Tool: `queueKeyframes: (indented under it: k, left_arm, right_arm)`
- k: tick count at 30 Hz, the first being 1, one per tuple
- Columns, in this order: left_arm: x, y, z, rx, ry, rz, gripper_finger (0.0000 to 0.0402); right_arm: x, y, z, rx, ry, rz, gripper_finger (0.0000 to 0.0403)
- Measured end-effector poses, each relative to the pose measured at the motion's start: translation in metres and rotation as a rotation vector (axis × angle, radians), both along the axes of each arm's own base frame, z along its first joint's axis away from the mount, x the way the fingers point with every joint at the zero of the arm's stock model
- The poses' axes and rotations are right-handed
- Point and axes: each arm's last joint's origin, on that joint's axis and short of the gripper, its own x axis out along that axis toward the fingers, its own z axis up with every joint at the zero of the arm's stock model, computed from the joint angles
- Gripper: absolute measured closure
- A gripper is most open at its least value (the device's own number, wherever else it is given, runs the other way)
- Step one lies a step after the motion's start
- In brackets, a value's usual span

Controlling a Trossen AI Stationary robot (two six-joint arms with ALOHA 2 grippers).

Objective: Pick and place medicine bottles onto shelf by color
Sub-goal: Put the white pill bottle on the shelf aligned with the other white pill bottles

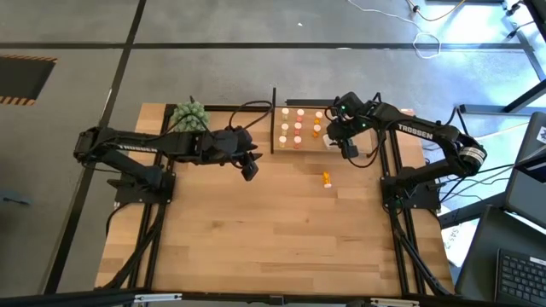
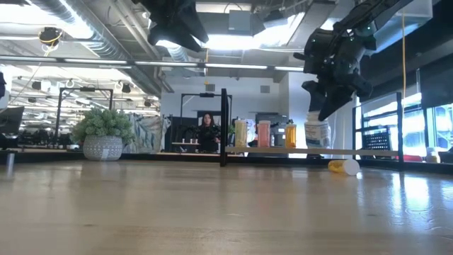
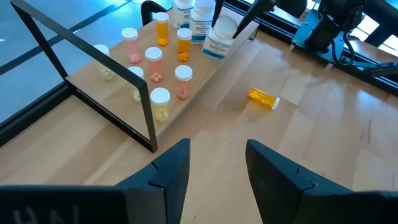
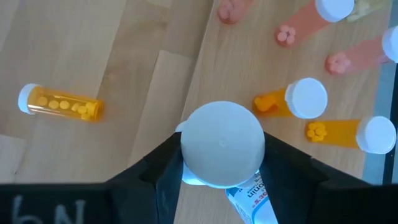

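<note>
The shelf stands at the table's far middle, a light board with black uprights. On it stand several small medicine bottles with white caps and pink, pale or orange bodies. My right gripper is at the shelf's right end, shut on a larger white bottle. An orange bottle lies on its side on the table, nearer than the shelf. Left of the shelf, my left gripper hangs open above the table with nothing between its fingers. My right gripper pinches the white bottle's round cap between its two fingers, one on each side. The fingers come from above, slanting down. The bottle stands about upright below them, its base at the level of the shelf board; whether it rests there I cannot tell.
A green plant ball in a pot sits at the far left of the table. Two more white bottles stand at the shelf's far right corner. Bare wood stretches across the table's near half.
</note>
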Motion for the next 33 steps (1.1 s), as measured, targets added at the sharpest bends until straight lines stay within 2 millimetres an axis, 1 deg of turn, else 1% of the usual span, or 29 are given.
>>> queueKeyframes:
  k: [6, 11, 20, 24, 29, 33]
  left_arm:
    - [0.0000, -0.0001, 0.0000, 0.000, 0.000, -0.001, 0.0252]
    - [0.0000, -0.0001, 0.0000, 0.000, 0.000, -0.001, 0.0252]
    - [0.0000, -0.0001, 0.0000, 0.000, 0.000, -0.001, 0.0252]
    - [0.0000, -0.0001, 0.0000, -0.001, 0.000, -0.001, 0.0252]
    - [0.0000, -0.0001, 0.0000, -0.001, 0.000, -0.001, 0.0252]
    - [0.0000, -0.0001, 0.0000, 0.000, 0.000, -0.001, 0.0252]
  right_arm:
    - [-0.0001, 0.0000, -0.0001, 0.000, 0.002, -0.001, 0.0196]
    - [-0.0002, 0.0000, -0.0001, -0.001, 0.003, -0.001, 0.0188]
    - [-0.0003, 0.0001, -0.0001, -0.001, 0.005, -0.002, 0.0187]
    - [-0.0002, 0.0001, -0.0001, 0.000, 0.004, -0.002, 0.0194]
    - [0.0000, -0.0004, -0.0002, 0.014, 0.002, -0.047, 0.0200]
    - [0.0002, -0.0010, 0.0000, 0.001, 0.005, -0.055, 0.0194]
